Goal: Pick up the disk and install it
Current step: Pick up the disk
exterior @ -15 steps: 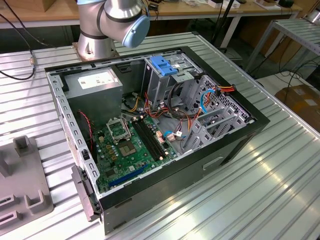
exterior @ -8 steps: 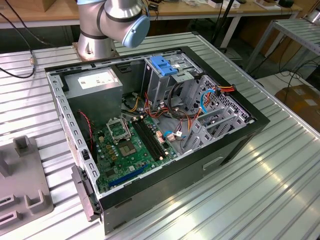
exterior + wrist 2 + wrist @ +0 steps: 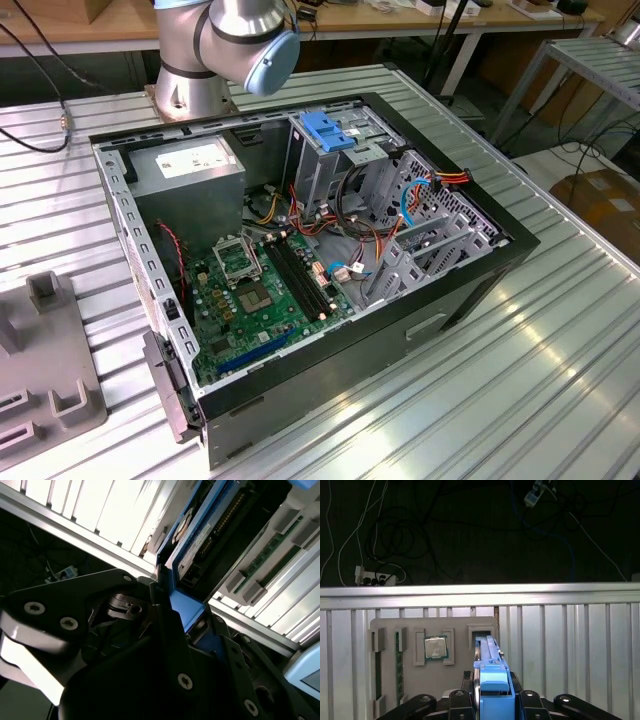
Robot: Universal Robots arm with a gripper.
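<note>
The slatted metal table [image 3: 560,330] carries everything. The open computer case [image 3: 450,300] lies on its side across the table's middle, so the motherboard [image 3: 255,290] and the drive cage [image 3: 340,165] face upward and can be reached from above; the cage, topped by a blue latch [image 3: 328,130], looks like the place meant for the drive. Well apart from the case, close to one long edge of the table, a grey parts tray [image 3: 460,675] keeps each component in its own recess. The disk [image 3: 489,662] stands on its thin edge over the tray's slot nearest that table edge. Whether its far end is seated in the slot or has cleared it, I cannot tell. The edge-up pose leaves its two flat sides free for gripping. The gripper [image 3: 494,696] is drawn narrow around the disk's blue bracket, one finger on each side, which both wrist views show, so the plastic frame rather than the bare metal takes the clamp. A processor chip [image 3: 435,647] and a memory stick [image 3: 398,665] sit untouched in neighbouring recesses.
</note>
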